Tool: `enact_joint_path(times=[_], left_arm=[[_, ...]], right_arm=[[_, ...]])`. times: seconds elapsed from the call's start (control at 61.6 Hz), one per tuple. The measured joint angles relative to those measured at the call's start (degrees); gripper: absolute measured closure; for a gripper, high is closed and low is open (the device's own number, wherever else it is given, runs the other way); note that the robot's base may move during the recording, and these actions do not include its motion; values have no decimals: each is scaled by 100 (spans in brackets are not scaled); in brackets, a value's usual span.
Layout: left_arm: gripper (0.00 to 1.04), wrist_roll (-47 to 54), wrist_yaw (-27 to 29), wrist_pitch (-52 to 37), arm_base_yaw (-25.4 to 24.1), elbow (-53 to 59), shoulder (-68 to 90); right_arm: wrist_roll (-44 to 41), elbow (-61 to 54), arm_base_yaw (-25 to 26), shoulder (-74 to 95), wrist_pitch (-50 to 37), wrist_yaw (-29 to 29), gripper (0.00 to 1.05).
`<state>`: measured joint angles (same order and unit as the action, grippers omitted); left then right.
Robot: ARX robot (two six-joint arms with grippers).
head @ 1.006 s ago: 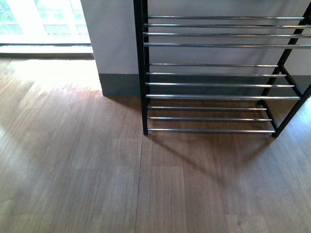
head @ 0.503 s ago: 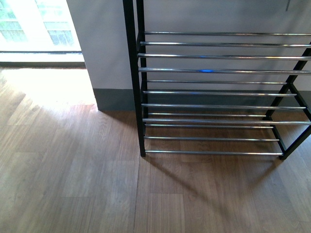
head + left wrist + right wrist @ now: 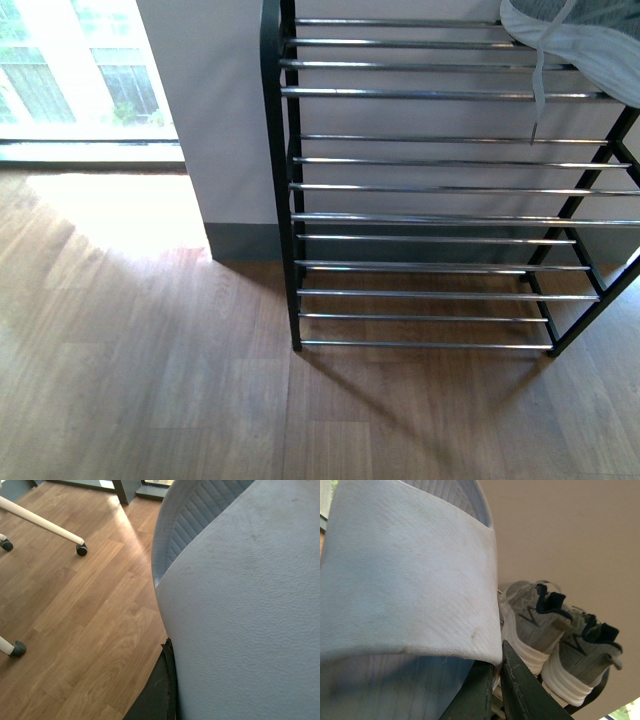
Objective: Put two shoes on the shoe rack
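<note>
since soles (image 3: 240,630) crowd both wrist views (front shoe (image 3: 598,48) cropped), end effector (image 3: 497,692) grips are unclear.

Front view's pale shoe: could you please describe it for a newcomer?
Find the black metal shoe rack with thin silver bars. At its top right corner is a pale grey shoe; it alone trails a loose lace over the bars.

The shoe rack (image 3: 285,200) is black with silver bars; the shoes (image 3: 532,612) grey, white-soled, navy-collared.
</note>
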<state>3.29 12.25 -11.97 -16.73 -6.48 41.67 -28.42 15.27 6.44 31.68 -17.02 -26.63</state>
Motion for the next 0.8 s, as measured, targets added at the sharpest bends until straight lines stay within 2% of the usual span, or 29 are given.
enact_joint_path(times=[0.487, 0.552, 0.633, 0.73, 0.795], left_arm=[[103, -2, 0, 0, 0, -2, 0], [103, -4, 2, 0, 0, -2, 0], [103, -4, 0, 0, 0, -2, 0], [103, -2, 0, 0, 0, -2, 0], [103, -4, 2, 0, 0, -2, 0]], right_arm=[[101, 26, -24, 4, 72, 39, 103], [837, 251, -332, 210, 520, 428, 103], [1690, 634, -990, 918, 133, 962, 103], [1902, 1274, -1753, 2173, -601, 1622, 103], [1902, 1574, -2020, 2752, -750, 1843, 103]])
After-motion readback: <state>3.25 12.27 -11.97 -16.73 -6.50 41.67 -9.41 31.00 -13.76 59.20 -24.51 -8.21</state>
